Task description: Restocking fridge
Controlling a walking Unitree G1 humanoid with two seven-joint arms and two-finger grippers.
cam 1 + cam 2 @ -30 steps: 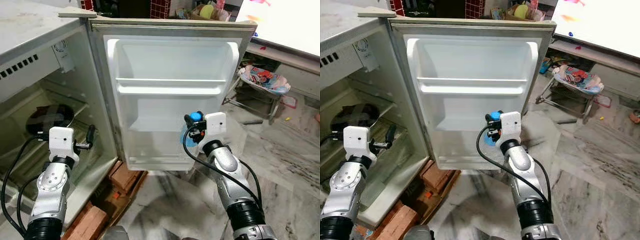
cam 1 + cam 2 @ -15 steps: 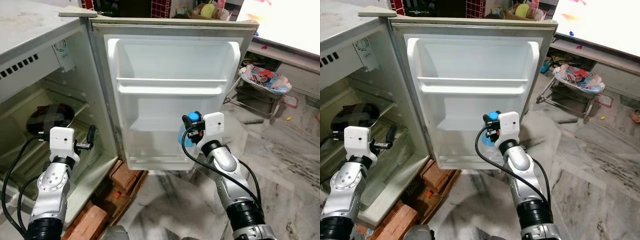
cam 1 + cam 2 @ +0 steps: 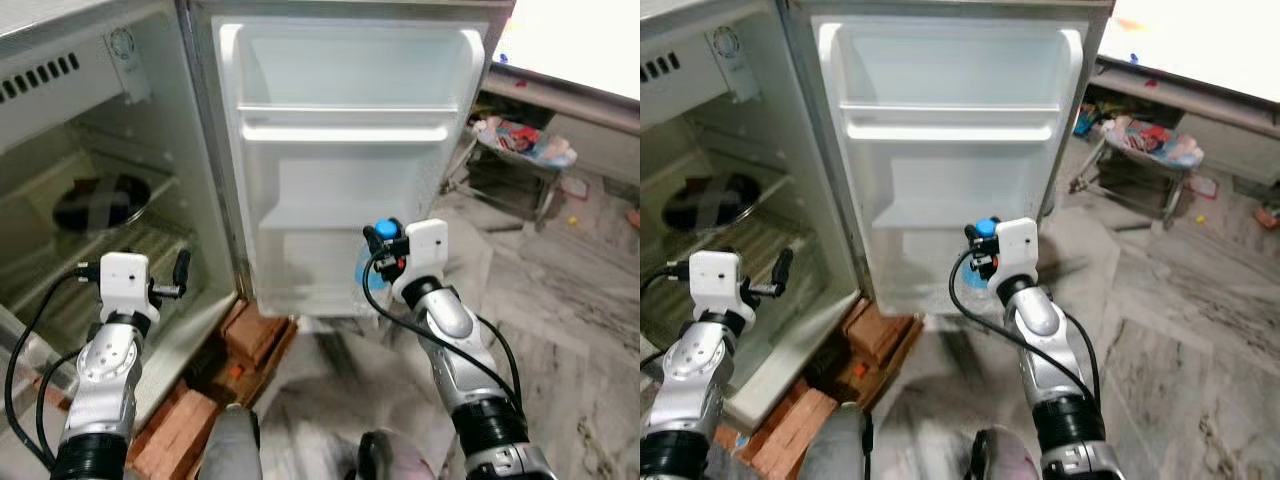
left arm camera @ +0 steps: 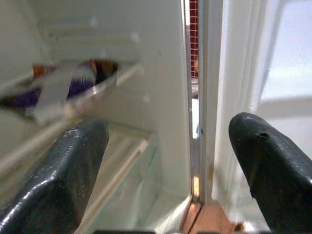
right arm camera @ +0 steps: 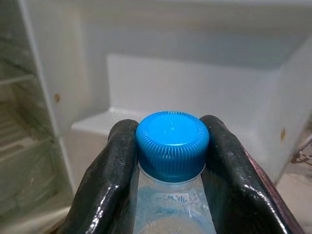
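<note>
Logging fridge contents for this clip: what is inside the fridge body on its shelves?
A dark round dish sits on a shelf in the fridge; its contents are too blurred to identify. The lower part is partly hidden behind the left gripper.

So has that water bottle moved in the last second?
Yes. Against the fridge door the bottle is lower: its cap, earlier above the lower shelf rim, now sits level.

We saw a ribbed blue cap (image 5: 172, 144) on a clear bottle (image 5: 173, 213), black fingers (image 5: 105, 185), white fridge door (image 3: 350, 170), grey-veined marble floor (image 3: 580, 300).
</note>
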